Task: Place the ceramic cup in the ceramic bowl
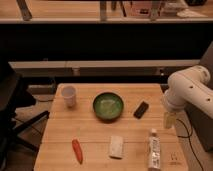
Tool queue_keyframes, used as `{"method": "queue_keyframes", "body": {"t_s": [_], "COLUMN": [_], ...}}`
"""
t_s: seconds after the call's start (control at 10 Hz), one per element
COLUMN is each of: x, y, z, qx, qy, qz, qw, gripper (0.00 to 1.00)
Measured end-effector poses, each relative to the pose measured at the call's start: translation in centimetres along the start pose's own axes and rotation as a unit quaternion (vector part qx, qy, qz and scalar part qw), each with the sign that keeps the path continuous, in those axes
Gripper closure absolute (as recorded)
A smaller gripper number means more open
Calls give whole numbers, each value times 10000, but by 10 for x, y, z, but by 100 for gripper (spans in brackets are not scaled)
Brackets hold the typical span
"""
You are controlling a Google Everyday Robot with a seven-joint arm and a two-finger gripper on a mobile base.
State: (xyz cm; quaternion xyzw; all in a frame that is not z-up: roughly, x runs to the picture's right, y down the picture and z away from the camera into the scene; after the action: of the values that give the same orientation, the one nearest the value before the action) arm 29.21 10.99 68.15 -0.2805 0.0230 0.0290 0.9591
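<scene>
The white ceramic cup (pixel 69 95) stands upright near the far left corner of the wooden table (pixel 90 132). The green ceramic bowl (pixel 108 106) sits near the table's middle, to the right of the cup and apart from it. My gripper (pixel 169 120) hangs at the end of the white arm over the table's right edge, far from both cup and bowl, with nothing seen in it.
A black rectangular object (pixel 141 109) lies right of the bowl. A white tube-shaped bottle (pixel 154 149) lies at the front right. A white packet (pixel 116 147) and an orange carrot (pixel 77 150) lie near the front edge. A dark chair (pixel 12 107) stands to the left.
</scene>
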Motion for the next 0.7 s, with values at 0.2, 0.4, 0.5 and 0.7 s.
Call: {"method": "queue_keyframes", "body": {"t_s": [0.2, 0.4, 0.5, 0.7], "x": [0, -17, -35, -46], "y": [-1, -10, -17, -22], "z": [-1, -6, -9, -12], "qx": [21, 124, 198, 263], "qy": [14, 45, 60, 95], "qz": [-17, -266, -468, -612], "qw": [10000, 9996, 9987, 9977], "gripper": [20, 20, 20, 20]}}
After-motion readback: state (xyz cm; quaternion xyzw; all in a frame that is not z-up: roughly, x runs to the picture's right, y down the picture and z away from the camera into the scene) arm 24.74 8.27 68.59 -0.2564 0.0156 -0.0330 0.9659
